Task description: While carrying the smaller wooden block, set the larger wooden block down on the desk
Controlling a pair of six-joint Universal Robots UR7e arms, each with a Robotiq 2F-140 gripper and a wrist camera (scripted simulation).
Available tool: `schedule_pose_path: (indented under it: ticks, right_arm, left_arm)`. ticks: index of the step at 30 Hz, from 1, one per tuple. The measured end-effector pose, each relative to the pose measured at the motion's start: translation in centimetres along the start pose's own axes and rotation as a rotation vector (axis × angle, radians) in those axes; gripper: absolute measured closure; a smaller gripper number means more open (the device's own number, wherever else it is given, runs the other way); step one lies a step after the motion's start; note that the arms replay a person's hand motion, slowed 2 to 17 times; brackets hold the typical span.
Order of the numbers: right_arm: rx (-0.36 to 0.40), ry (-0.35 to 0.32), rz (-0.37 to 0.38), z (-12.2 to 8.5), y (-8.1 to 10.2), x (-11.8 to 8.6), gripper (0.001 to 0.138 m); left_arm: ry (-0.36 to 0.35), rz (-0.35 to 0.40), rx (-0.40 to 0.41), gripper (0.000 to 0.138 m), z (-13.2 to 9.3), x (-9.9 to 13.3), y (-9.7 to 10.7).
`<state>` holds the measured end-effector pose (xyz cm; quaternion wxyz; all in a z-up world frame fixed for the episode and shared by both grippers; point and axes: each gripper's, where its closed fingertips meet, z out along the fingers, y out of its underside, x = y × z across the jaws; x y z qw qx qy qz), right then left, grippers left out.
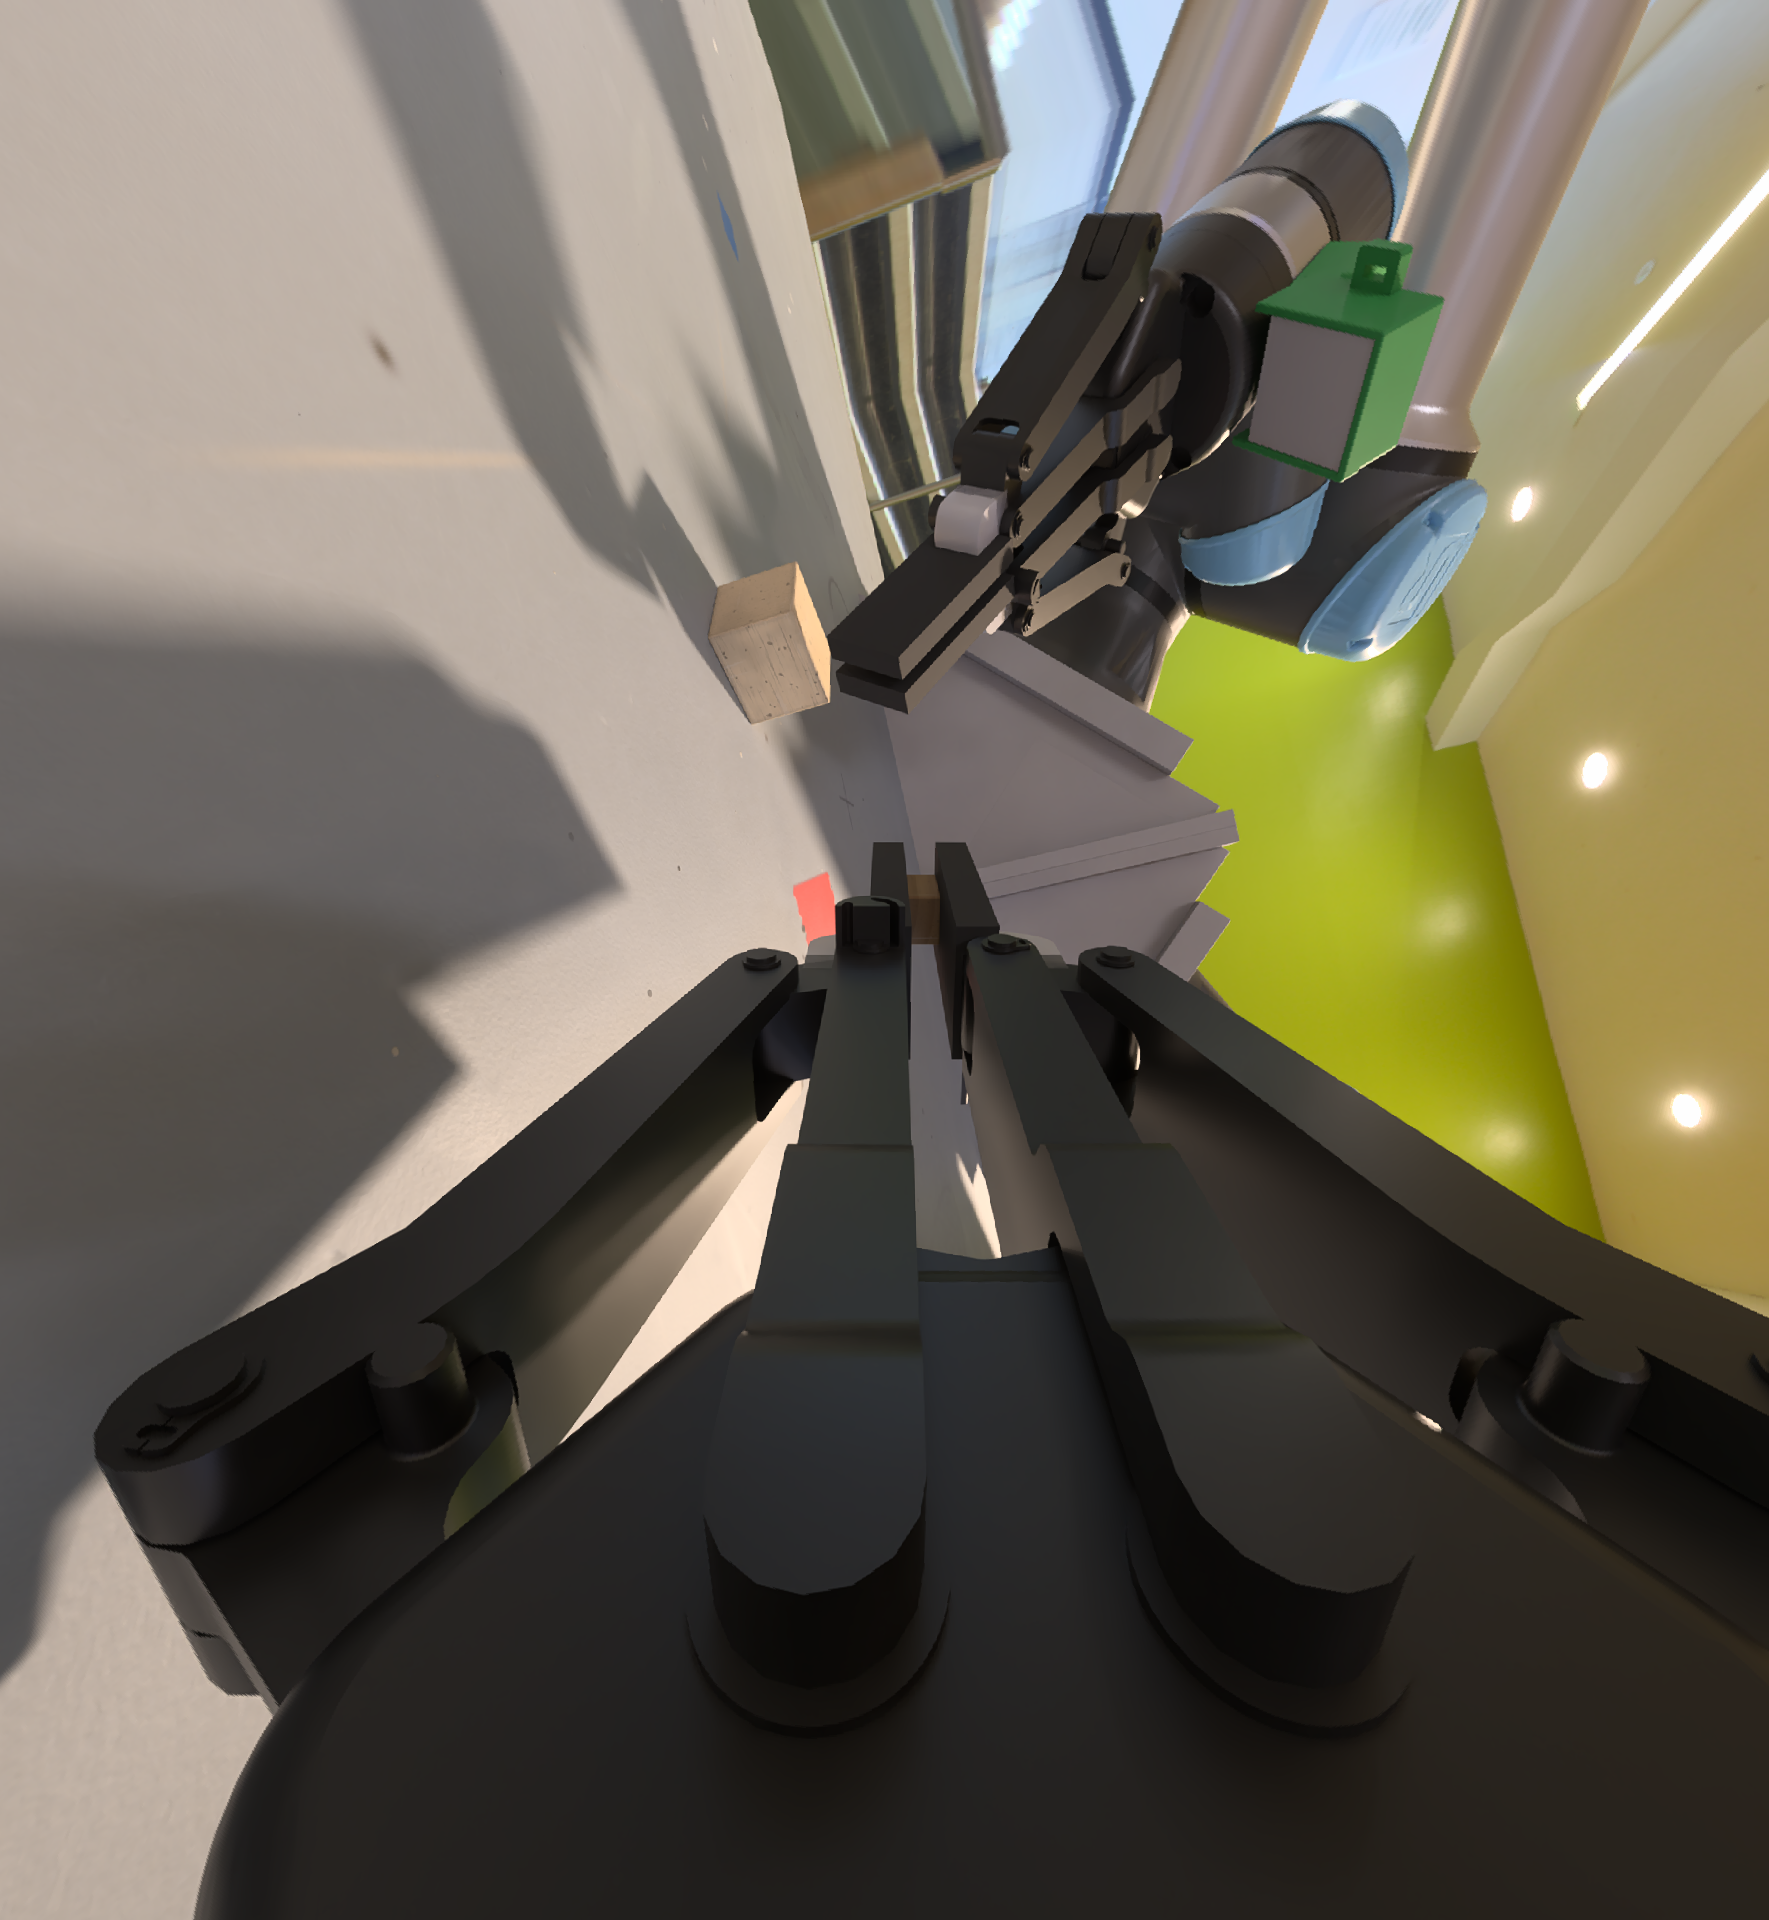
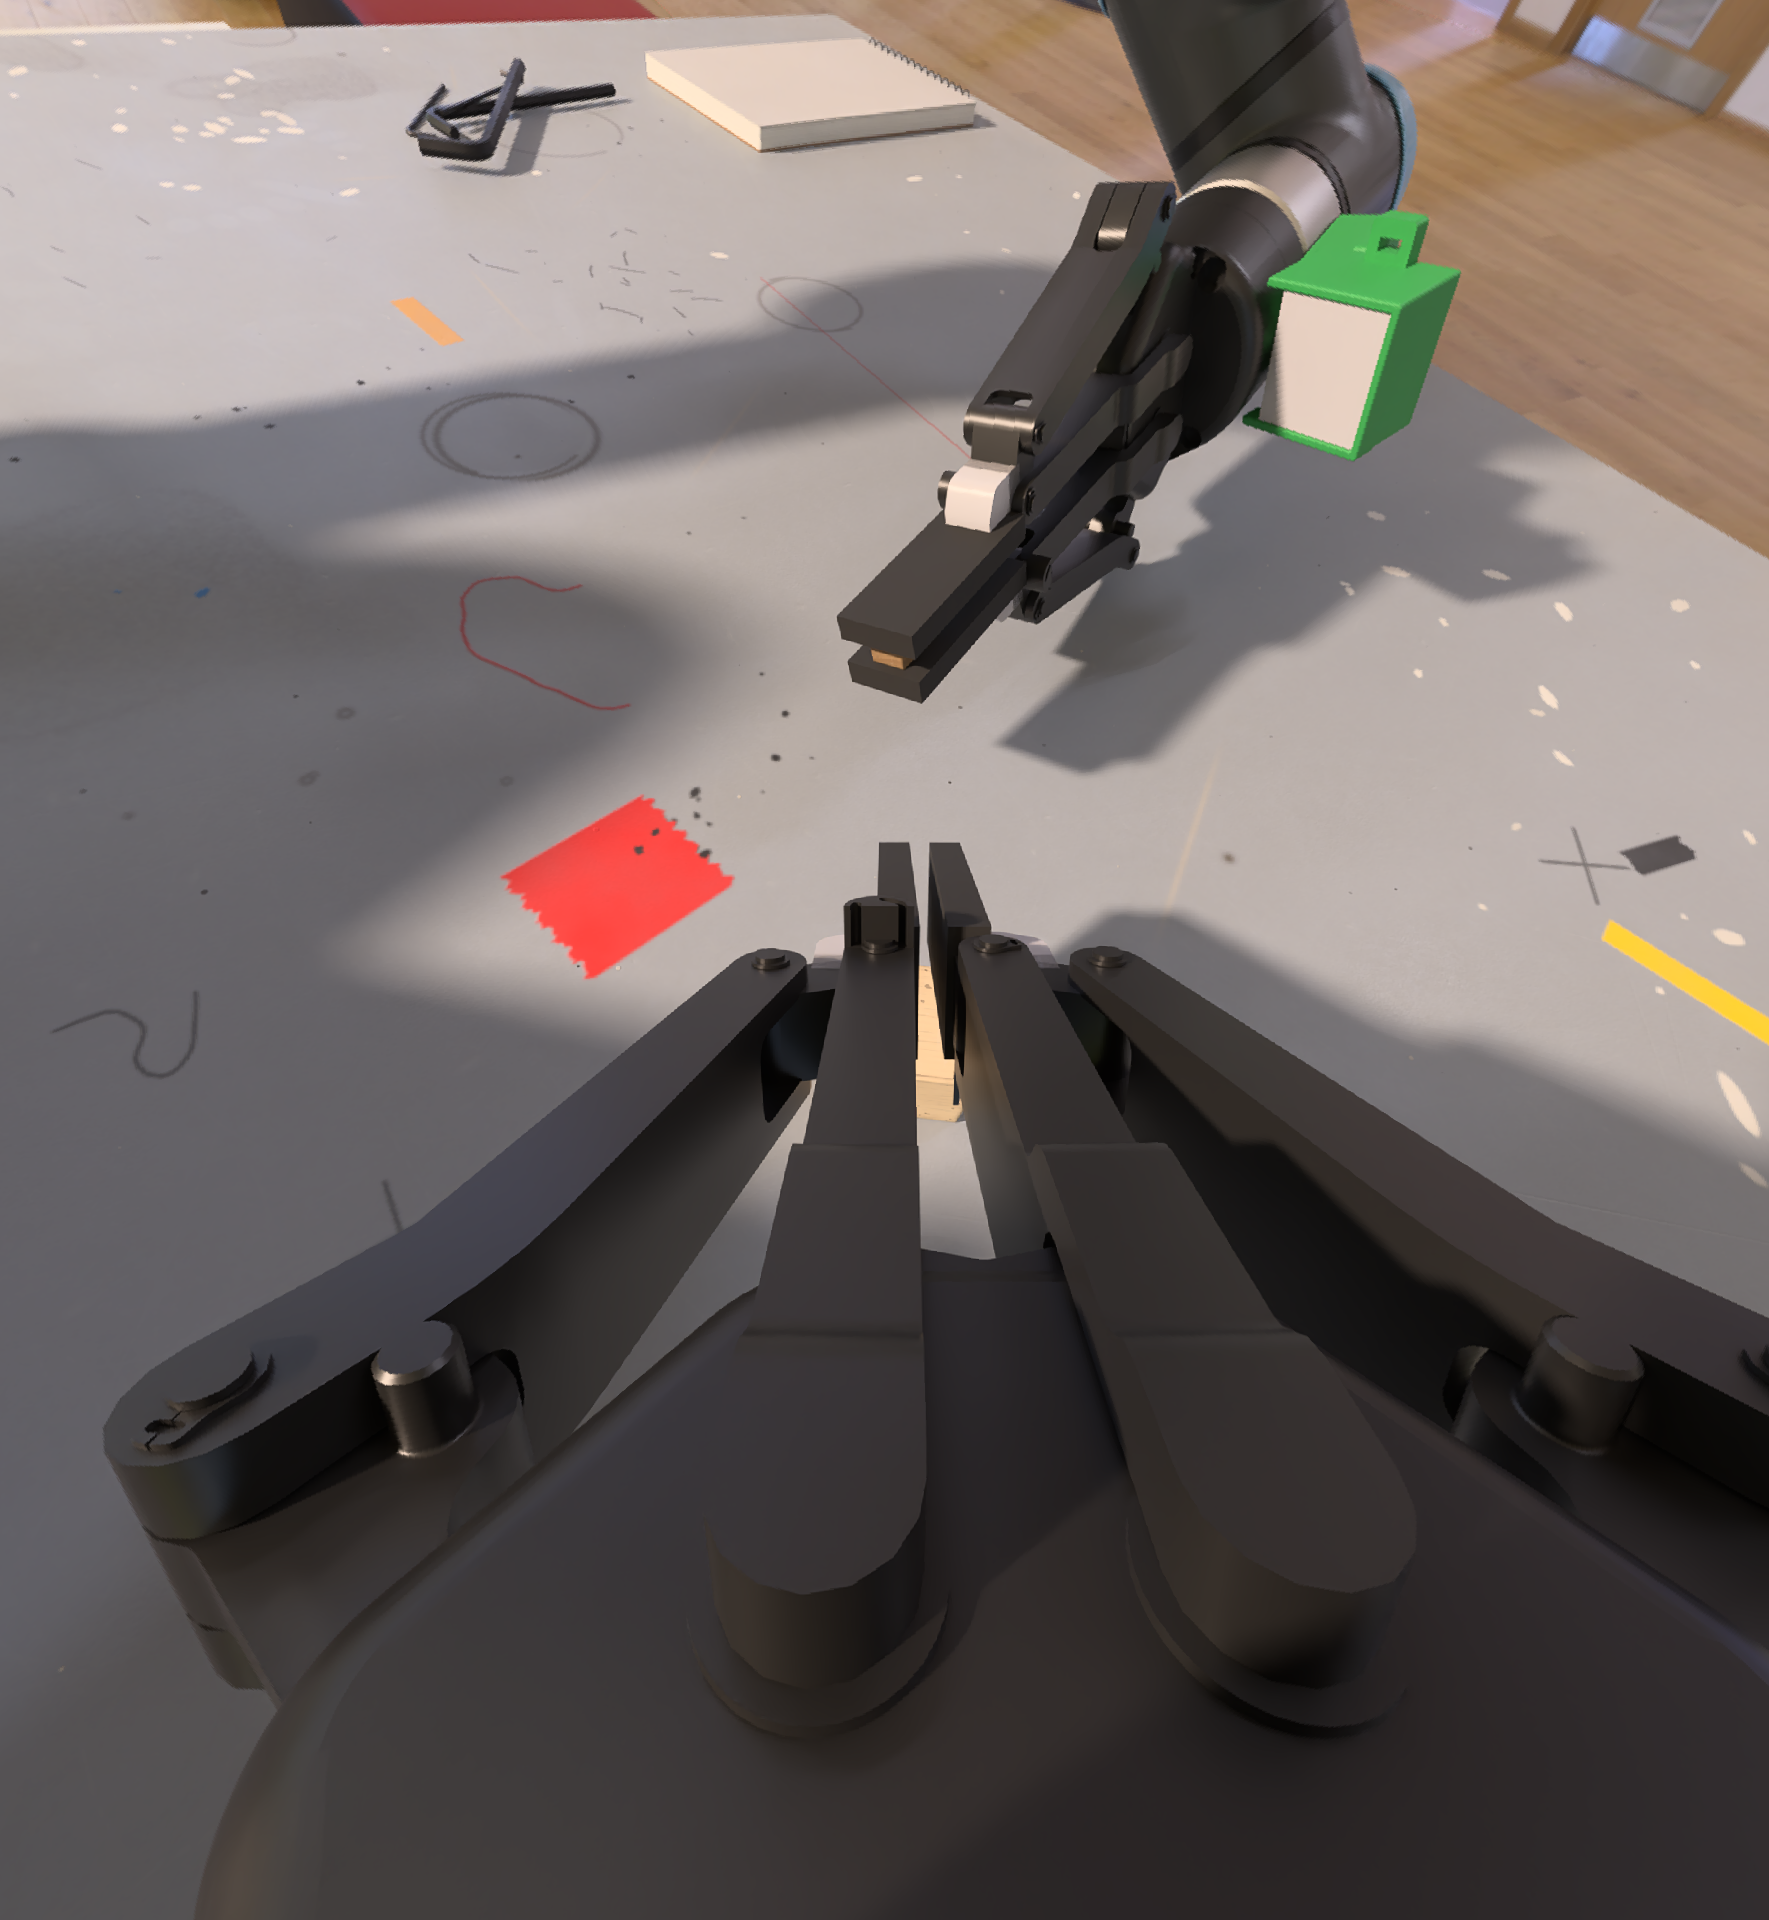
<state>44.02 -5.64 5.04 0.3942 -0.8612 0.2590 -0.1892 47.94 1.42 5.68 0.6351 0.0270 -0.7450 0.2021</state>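
Observation:
My left gripper [image 1: 919,868] is shut on the smaller wooden block [image 1: 922,906], held between its pads. It also shows in the right wrist view [image 2: 885,660], above the grey desk [image 2: 236,727], with the block's pale edge [image 2: 888,657] between its pads. The larger wooden block [image 1: 768,642] sits on the desk [image 1: 236,416], free of both grippers. My right gripper [image 1: 869,675] is just beside it, jaws nearly together with nothing between them. In the right wrist view my right gripper [image 2: 919,862] looks down at the desk, and a strip of the larger block [image 2: 937,1049] shows behind its finger links.
A red patch [image 2: 615,883] lies on the desk left of my right gripper. A white notebook [image 2: 807,94] and black hex keys [image 2: 490,114] lie at the far edge. A yellow stripe [image 2: 1721,1003] is at the right, near the desk edge and the wooden floor [image 2: 1638,208].

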Motion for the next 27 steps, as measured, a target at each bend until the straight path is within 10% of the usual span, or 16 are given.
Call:
schedule_pose_path:
  ticks: [27]
  right_arm:
    - [0.051, -0.036, 0.075, 0.02, -0.79, -0.03, 0.106]
  left_arm:
    - [-0.009, -0.003, -0.004, 0.130, 0.05, -0.15, 0.06]
